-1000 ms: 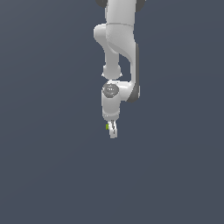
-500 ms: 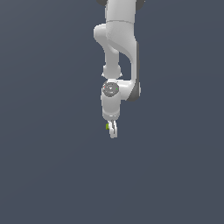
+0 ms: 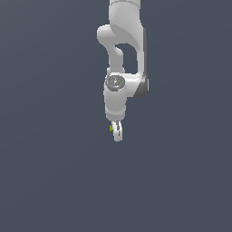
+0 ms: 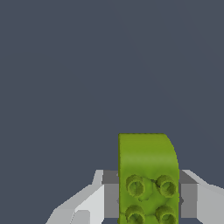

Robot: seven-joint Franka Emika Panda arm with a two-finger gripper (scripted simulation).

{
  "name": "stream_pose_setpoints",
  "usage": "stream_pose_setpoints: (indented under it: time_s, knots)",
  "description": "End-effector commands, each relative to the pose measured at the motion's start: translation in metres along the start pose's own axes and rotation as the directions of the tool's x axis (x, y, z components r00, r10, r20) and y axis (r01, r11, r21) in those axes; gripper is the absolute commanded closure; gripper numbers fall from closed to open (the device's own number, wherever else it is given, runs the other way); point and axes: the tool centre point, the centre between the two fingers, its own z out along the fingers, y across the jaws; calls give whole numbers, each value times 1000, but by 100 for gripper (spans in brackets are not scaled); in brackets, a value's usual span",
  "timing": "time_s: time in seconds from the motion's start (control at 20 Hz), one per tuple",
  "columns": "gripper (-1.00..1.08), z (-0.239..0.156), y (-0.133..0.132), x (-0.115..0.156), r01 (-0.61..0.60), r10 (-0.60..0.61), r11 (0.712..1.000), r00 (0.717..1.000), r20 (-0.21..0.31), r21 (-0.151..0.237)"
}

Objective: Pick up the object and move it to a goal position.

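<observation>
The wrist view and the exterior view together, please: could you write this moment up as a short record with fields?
arm: one white Panda, reaching down from the top of the exterior view
gripper: shut on the object
object: yellow-green studded block, between the fingers
studs: four visible in the wrist view
surroundings: plain dark grey, nothing else visible
goal marker: none visible

No legible text, label, brand, number or sign appears in either view. The arm's white casing and the plain grey background carry no markings; the green studded object (image 4: 148, 179) shows only bare round studs, without lettering.
</observation>
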Motion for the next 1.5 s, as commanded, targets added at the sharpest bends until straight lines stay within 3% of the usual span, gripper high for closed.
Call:
stream_pose_setpoints:
  time_s: [0.0,0.9,1.45]
  knots:
    - [108,-23,-8,0,0,0,1000,1000,-1,1]
    - [108,-199,-72,2,0,0,1000,1000,-2,0]
    - [108,-260,-98,3,2,-2,1000,1000,0,1]
